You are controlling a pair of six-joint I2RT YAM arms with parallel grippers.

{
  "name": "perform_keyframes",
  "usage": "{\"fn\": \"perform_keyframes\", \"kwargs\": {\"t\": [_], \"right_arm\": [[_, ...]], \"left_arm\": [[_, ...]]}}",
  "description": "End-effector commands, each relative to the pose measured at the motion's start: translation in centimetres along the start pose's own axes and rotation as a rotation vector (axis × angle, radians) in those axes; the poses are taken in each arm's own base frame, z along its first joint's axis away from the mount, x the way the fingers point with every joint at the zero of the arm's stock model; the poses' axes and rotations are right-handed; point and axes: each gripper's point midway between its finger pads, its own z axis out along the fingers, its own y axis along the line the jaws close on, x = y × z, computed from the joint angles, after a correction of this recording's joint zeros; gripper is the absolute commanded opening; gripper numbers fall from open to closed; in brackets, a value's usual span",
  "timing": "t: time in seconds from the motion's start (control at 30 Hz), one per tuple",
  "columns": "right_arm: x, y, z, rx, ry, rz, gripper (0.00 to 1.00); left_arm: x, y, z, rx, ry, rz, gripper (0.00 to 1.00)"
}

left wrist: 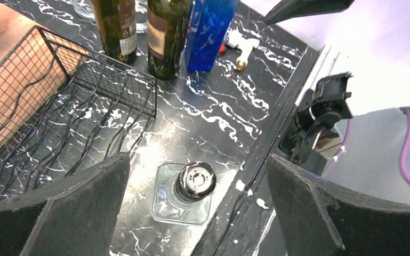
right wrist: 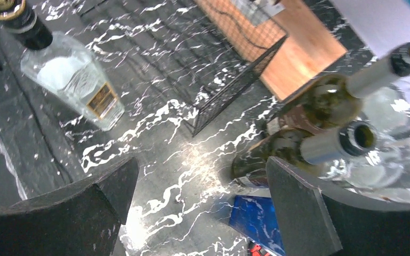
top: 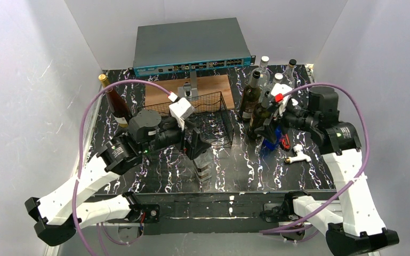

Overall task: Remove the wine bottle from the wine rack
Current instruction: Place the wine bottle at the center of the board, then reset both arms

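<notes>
Black marble counter (left wrist: 218, 112) holds the wine rack (left wrist: 117, 85), just left of the wide-open left jaws. Clear wine bottle (left wrist: 192, 184) stands upright between them, underneath. Right jaws gape wide too.

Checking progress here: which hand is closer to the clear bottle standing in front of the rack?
Left. The left hand hangs open right above the clear bottle; the right hand is off to the side by the dark bottles.
</notes>
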Motion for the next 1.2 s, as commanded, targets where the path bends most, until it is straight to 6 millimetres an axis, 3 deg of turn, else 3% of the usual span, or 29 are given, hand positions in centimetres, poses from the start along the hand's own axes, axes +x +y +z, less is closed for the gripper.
{"fn": "perform_keyframes", "kwargs": {"t": [0.0, 0.23, 0.47, 0.77, 1.03, 1.17], "right_arm": [[-3.9, -1.8, -2.9, 0.169, -0.089, 0.035, 0.98], [-5.7, -3.6, -5.2, 0.304, -0.116, 0.051, 0.98], [-7.5, -6.3, -7.5, 0.465, -0.164, 0.13, 0.99], [-8.4, -9.0, -9.2, 0.606, -0.207, 0.218, 0.98], [-8.1, -11.9, -11.9, 0.833, -0.239, 0.313, 0.98], [-7.5, -14.6, -15.0, 1.059, -0.224, 0.315, 0.98]], "left_arm": [[-1.8, 0.6, -2.0, -0.074, -0.024, -0.084, 0.98], [-2.9, 2.7, -4.0, -0.212, -0.053, -0.154, 0.98], [-3.3, 5.5, -8.3, -0.416, -0.101, -0.189, 0.98], [-4.4, 8.9, -13.8, -0.656, -0.148, -0.08, 0.98], [-4.7, 11.3, -13.9, -0.75, -0.105, -0.055, 0.98], [-4.2, 13.4, -14.3, -0.788, -0.121, -0.155, 0.98]]}}
